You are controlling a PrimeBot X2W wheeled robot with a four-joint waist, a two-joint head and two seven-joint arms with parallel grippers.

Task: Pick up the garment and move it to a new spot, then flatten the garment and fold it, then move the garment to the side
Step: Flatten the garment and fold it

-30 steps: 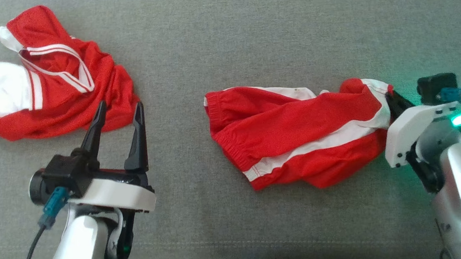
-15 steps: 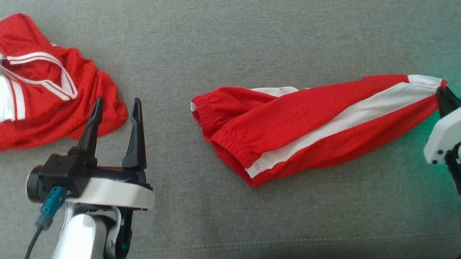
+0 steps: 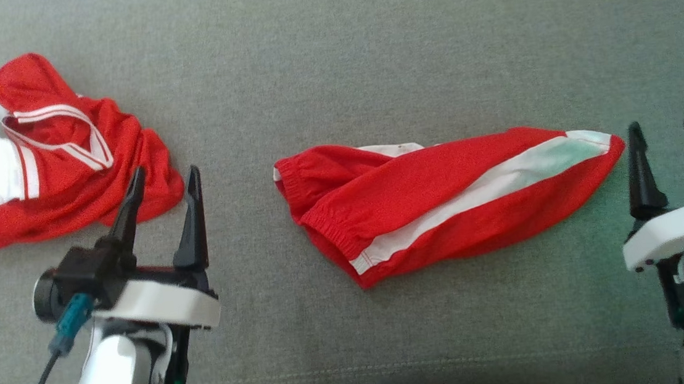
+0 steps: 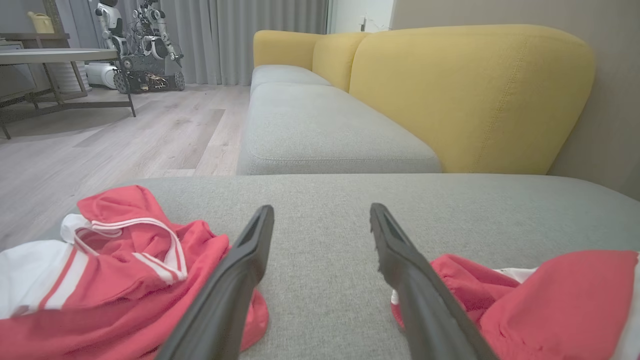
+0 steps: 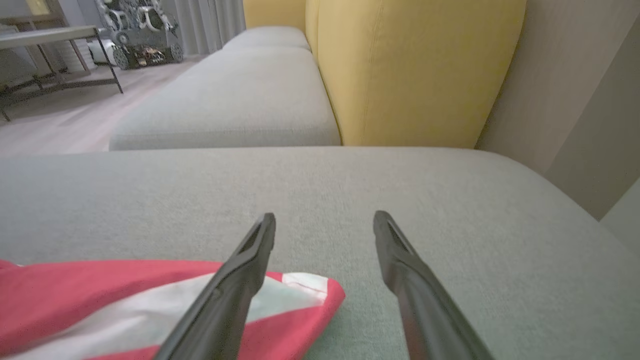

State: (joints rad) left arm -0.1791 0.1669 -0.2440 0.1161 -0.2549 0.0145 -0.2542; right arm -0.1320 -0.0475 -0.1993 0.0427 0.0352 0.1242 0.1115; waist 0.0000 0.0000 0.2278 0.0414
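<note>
Grey fabric sofa cushion [image 3: 367, 60]: red shorts with white side stripe [image 3: 442, 208] lie stretched across its middle; my right claw [image 3: 661, 127] and left claw [image 3: 165, 170] hover over it, both spread wide, empty.

Shorts [image 3: 442, 208]: you are seeing them lying on the seat cushion [image 3: 367, 60], between the two grippers, their right end just left of the right gripper [image 3: 661, 122] and not touching it.
Jersey [image 3: 62, 179]: it is lying on the same cushion, ahead and left of the left gripper [image 3: 165, 169], whose left finger is overlapping its edge in your head view.
Second cushion [image 4: 320, 130]: it is lying ahead of both grippers.
Backrest [image 4: 475, 95]: it is standing ahead and right of them, behind that cushion.
Table [image 4: 50, 52]: it is standing on the floor [image 4: 125, 130], far ahead-left of the left gripper.
</note>
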